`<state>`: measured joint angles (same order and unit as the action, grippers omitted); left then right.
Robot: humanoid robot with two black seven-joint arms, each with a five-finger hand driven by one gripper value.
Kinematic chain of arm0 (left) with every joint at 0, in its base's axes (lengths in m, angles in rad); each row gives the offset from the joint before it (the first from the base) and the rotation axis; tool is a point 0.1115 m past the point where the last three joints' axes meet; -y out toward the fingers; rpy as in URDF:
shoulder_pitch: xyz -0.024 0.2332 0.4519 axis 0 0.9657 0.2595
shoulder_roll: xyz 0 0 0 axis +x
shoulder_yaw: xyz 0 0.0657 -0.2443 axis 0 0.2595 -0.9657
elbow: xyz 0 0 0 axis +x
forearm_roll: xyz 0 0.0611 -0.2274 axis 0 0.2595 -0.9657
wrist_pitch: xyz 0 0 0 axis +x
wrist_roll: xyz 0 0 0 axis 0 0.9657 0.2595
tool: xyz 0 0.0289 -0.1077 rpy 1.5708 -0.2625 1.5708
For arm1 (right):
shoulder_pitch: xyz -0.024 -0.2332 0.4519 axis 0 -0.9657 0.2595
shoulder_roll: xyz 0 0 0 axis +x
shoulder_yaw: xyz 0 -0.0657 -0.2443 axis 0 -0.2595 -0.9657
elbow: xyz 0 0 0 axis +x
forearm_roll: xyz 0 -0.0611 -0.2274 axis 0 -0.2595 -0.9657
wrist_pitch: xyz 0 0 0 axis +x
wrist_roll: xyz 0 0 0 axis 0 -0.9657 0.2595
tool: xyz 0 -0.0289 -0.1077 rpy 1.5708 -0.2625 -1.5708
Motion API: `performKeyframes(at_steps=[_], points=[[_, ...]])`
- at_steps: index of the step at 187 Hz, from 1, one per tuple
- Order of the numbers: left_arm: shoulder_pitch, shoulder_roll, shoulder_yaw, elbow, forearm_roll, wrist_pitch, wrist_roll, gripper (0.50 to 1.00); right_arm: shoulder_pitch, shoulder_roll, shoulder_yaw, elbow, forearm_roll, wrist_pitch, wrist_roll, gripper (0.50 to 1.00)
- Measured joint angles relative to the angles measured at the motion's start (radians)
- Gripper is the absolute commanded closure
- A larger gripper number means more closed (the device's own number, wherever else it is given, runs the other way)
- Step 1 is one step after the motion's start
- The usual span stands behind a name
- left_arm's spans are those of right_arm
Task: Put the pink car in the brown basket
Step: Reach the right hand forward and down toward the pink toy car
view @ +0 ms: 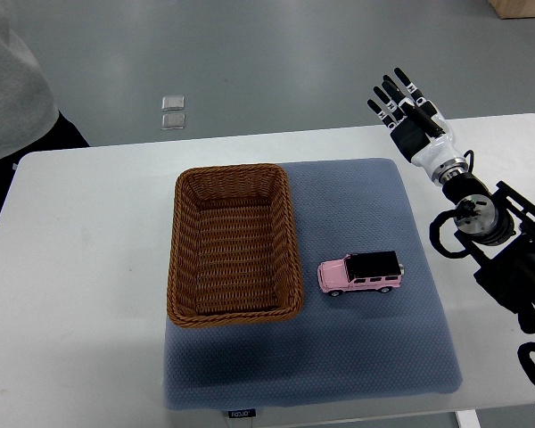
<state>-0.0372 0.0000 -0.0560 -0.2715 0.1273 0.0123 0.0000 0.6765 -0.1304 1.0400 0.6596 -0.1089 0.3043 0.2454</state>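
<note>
One pink car just right of one empty brown basket; my right hand beyond the mat's far-right corner, fingers spread, holding nothing.

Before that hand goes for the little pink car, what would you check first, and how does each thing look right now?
1. Pink car upright on its wheels, on the blue mat: ok.
2. Nothing lying on or against the car: ok.
3. Brown basket empty, with room for the car: ok.
4. Basket beside the car, a small gap between them: ok.
5. Right hand open, holding nothing, raised beyond the table's far edge: ok.
6. Person at the far left corner, away from the car: ok.
</note>
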Motion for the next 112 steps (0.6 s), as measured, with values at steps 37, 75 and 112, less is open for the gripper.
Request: performKeyframes(at_steps=[37,75,112], points=[[0.000,0.000,0.002,0.000,0.000,0.000,0.000,0.500,0.006,-0.007,-0.016,0.001,-0.015,0.001,-0.006,0.589],[0.000,0.000,-0.002,0.000,0.000,0.000,0.000,0.500,0.067,-0.119,-0.104,0.030,-0.198,0.055,-0.052,0.589],[0.000,0.000,-0.005,0.004,-0.002,0.000,0.000,0.500,0.172,-0.406,-0.363,0.232,-0.630,0.237,-0.104,0.589]])
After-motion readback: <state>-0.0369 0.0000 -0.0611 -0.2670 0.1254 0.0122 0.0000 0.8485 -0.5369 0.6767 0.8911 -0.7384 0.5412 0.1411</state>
